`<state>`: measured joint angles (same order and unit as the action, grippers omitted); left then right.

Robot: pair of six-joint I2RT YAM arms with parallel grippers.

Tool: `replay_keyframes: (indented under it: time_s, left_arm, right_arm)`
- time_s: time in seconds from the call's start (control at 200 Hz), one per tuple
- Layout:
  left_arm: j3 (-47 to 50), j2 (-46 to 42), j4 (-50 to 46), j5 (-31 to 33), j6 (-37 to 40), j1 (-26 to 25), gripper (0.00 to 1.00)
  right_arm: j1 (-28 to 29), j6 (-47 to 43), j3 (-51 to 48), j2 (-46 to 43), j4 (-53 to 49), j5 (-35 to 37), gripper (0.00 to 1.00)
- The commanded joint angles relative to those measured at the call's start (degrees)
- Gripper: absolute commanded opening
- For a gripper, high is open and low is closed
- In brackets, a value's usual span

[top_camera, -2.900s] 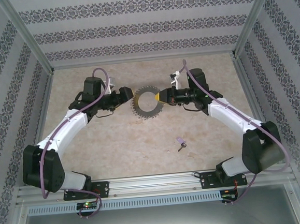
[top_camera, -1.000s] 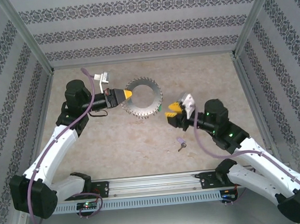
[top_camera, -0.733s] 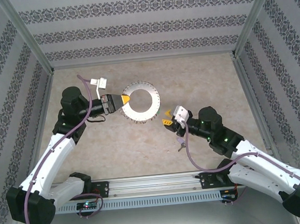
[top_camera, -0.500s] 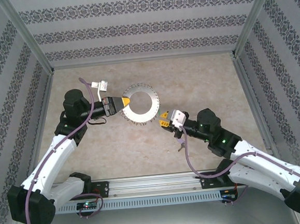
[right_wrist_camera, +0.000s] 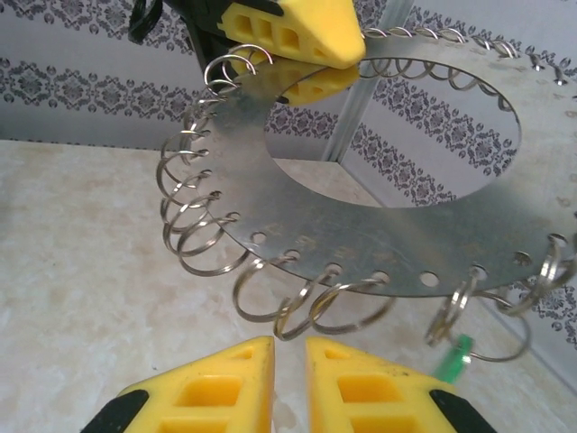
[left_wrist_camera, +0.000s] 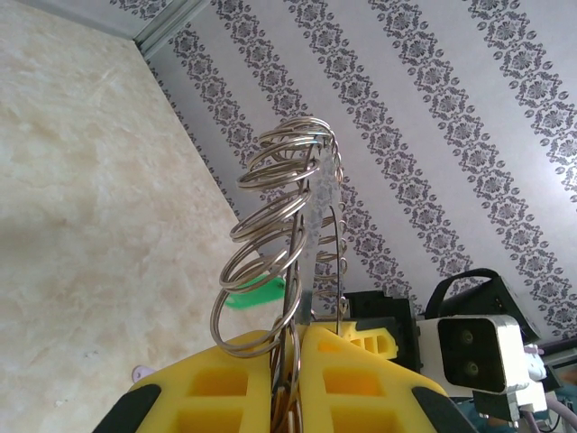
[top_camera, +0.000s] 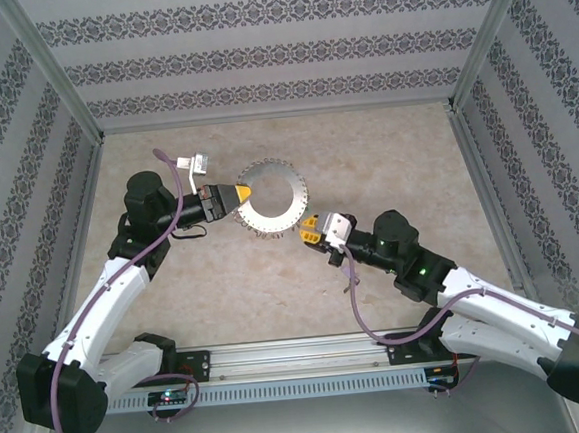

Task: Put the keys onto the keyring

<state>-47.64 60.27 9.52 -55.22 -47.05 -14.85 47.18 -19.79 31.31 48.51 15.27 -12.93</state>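
Right fingers (right_wrist_camera: 206,383) advanced to keyring (top_camera: 270,217), nearly closed, arm outstretched; left fingers (top_camera: 236,193) grip keyring.

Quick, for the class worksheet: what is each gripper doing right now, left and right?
Left gripper: closed, clamping the rim of the keyring.
Right gripper: almost closed, nothing visible between its fingers.

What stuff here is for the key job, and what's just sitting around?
For the job:
- keyring, clamped in the left gripper
- green key at its rim
- lilac key on the table
- right gripper, just below the keyring

Just there:
- patterned walls
- metal rail
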Motion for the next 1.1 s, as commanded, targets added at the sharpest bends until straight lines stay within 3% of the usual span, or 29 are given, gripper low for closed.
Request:
replay_keyframes:
  time_s: [0.0,0.3,1.094]
  left_arm:
    - [-0.3,-1.5,3.6,-0.2,-0.9,1.0,0.00]
    - [-0.4,-2.6,1.7,0.4,-0.2,1.3,0.00]
    - [-0.5,-2.9,0.1,0.9,-0.9,2.1,0.00]
  right_arm:
    - [1.0,-1.3,-0.3,1.1,3.3,1.1,0.17]
    - [1.9,-1.2,-0.9,2.6,7.6,4.4,0.18]
    - [4.4,-3.2,0.1,2.6,7.2,6.2,0.19]
